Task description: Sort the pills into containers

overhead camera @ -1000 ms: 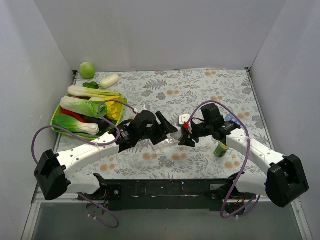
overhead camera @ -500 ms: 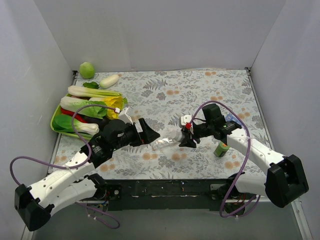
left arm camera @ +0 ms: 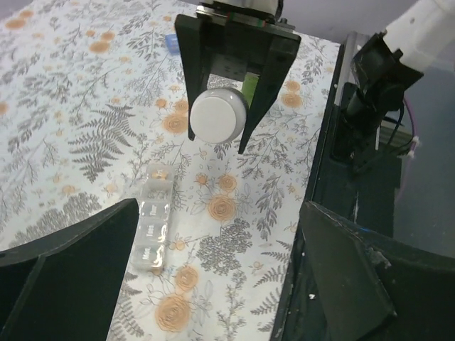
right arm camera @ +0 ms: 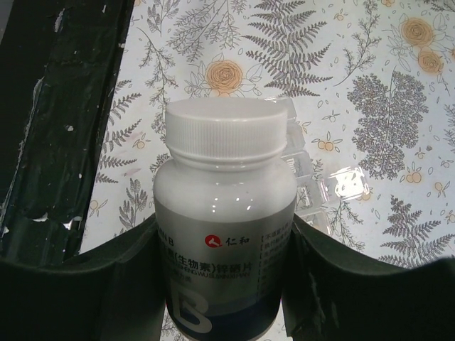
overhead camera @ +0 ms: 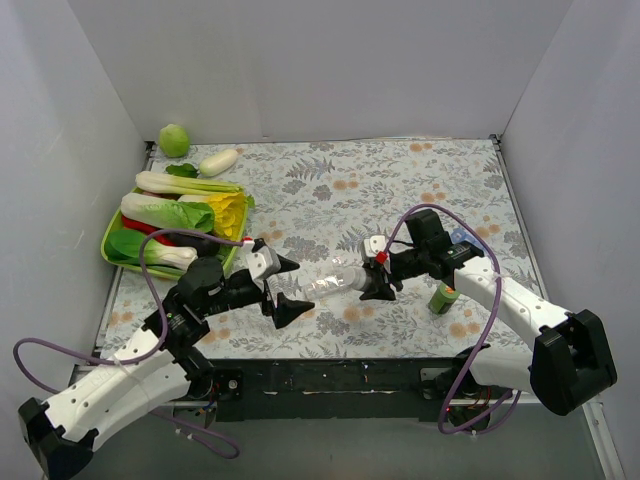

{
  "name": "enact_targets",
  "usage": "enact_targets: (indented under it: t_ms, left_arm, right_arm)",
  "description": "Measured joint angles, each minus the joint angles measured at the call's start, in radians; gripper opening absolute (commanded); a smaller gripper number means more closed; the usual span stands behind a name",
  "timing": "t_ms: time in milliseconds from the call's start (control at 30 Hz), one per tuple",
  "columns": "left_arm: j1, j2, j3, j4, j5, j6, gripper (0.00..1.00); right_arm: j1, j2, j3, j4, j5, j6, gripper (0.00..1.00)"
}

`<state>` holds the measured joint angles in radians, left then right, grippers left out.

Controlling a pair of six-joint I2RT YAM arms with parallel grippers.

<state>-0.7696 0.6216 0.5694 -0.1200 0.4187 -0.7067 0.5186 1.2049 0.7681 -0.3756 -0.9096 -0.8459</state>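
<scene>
The clear pill-box strip (overhead camera: 322, 285) lies flat on the flowered cloth between my two grippers. It also shows in the left wrist view (left arm camera: 153, 227) and behind the bottle in the right wrist view (right arm camera: 316, 177). My left gripper (overhead camera: 284, 288) is wide open and empty, just left of the strip (left arm camera: 219, 209). My right gripper (overhead camera: 372, 282) is shut on a white capped pill bottle (overhead camera: 352, 275), held on its side just right of the strip and slightly above it, cap (left arm camera: 218, 117) toward the left gripper. The bottle (right arm camera: 224, 177) fills the right wrist view. No loose pills show.
A small green bottle (overhead camera: 443, 298) stands beside the right forearm. A blue pill-box strip (left arm camera: 170, 44) lies beyond it. A green tray (overhead camera: 108, 240) of vegetables sits at the left, with a green ball (overhead camera: 174, 139) and a white vegetable (overhead camera: 219, 162) behind it.
My left arm has drawn back toward the near left, away from the clear strip, and its gripper is wide open. The right gripper keeps the bottle and has barely moved.
</scene>
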Motion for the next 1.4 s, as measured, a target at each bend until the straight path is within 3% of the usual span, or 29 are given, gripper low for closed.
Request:
enact_targets:
  t_ms: [233, 400, 667, 1000, 1233, 1333, 1367, 1400]
  left_arm:
    - [0.000, 0.121, -0.005, 0.054, 0.133, 0.234, 0.98]
    - [0.000, 0.200, -0.005, 0.074, 0.180, 0.318, 0.98]
    - [-0.005, 0.348, 0.006, 0.217, 0.245, 0.328, 0.98]
    - [-0.083, 0.525, 0.050, 0.370, 0.225, 0.304, 0.94]
    - [-0.099, 0.587, 0.084, 0.422, 0.201, 0.271, 0.75]
    - [-0.101, 0.606, 0.100, 0.437, 0.186, 0.244, 0.60]
    - [-0.101, 0.608, 0.101, 0.442, 0.183, 0.235, 0.44]
    - [-0.101, 0.609, 0.101, 0.444, 0.180, 0.225, 0.35]
  right_arm:
    - [-0.002, 0.000, 0.000, -0.019, -0.021, -0.025, 0.02]
    - [-0.002, 0.000, 0.000, -0.020, -0.029, -0.036, 0.02]
    - [-0.002, 0.000, 0.000, -0.023, -0.036, -0.047, 0.02]
    - [-0.002, 0.000, 0.000, -0.026, -0.037, -0.048, 0.02]
    - [-0.002, 0.000, 0.000, -0.026, -0.037, -0.048, 0.02]
    - [-0.002, 0.000, 0.000, -0.026, -0.037, -0.048, 0.02]
    - [-0.002, 0.000, 0.000, -0.026, -0.037, -0.048, 0.02]
    - [-0.002, 0.000, 0.000, -0.026, -0.037, -0.048, 0.02]
